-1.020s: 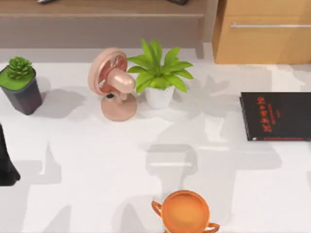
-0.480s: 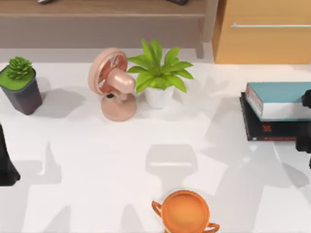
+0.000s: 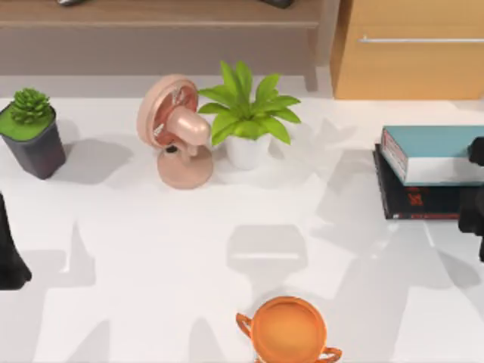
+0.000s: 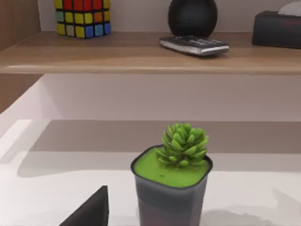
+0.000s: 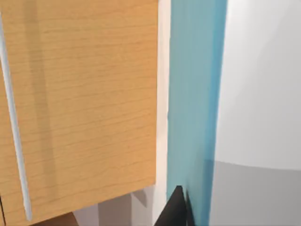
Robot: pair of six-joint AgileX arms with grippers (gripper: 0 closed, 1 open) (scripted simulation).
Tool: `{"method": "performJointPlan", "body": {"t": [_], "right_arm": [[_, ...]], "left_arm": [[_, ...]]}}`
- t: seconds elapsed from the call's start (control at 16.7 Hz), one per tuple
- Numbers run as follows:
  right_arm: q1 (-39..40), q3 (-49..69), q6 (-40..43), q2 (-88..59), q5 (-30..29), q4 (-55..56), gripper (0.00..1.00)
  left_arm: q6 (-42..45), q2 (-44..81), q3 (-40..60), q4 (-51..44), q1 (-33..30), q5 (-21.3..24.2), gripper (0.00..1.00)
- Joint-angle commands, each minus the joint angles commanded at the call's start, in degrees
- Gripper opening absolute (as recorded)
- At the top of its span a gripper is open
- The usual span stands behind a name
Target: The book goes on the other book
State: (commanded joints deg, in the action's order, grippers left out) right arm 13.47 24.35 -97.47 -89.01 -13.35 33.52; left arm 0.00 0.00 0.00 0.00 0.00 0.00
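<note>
Teal-blue book (image 3: 431, 151) is held over the thin black book (image 3: 416, 198) at the bench's (image 3: 151, 249) right edge, in the right jaws (image 3: 475, 189), which sit dark against the frame border. From the right wrist, the teal cover (image 5: 195, 94) runs beside a wooden cabinet (image 5: 80, 103). Left jaws (image 3: 9, 249) sit parked at the left edge, near a potted succulent (image 4: 181, 155); above it that wrist view adds a shelf (image 4: 141, 52) with a colour cube (image 4: 82, 18).
</note>
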Motion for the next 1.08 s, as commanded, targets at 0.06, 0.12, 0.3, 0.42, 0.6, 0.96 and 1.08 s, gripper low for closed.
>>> {"method": "performJointPlan", "body": {"t": [0.06, 0.12, 0.3, 0.42, 0.6, 0.96, 1.08], "right_arm": [[0.0, 0.1, 0.0, -0.1, 0.0, 0.1, 0.00], [0.0, 0.1, 0.0, -0.1, 0.0, 0.1, 0.00], [0.0, 0.1, 0.0, -0.1, 0.0, 0.1, 0.08], [0.0, 0.1, 0.0, -0.1, 0.0, 0.1, 0.23], [0.0, 0.1, 0.0, -0.1, 0.0, 0.1, 0.45], [0.0, 0.1, 0.0, -0.1, 0.0, 0.1, 0.90], [0.0, 0.1, 0.0, -0.1, 0.0, 0.1, 1.00]], "left_arm": [[0.0, 0.0, 0.0, 0.0, 0.0, 0.0, 1.00], [0.0, 0.0, 0.0, 0.0, 0.0, 0.0, 1.00], [0.0, 0.0, 0.0, 0.0, 0.0, 0.0, 1.00], [0.0, 0.0, 0.0, 0.0, 0.0, 0.0, 1.00], [0.0, 0.0, 0.0, 0.0, 0.0, 0.0, 1.00], [0.0, 0.0, 0.0, 0.0, 0.0, 0.0, 1.00], [0.0, 0.0, 0.0, 0.0, 0.0, 0.0, 1.00]]}}
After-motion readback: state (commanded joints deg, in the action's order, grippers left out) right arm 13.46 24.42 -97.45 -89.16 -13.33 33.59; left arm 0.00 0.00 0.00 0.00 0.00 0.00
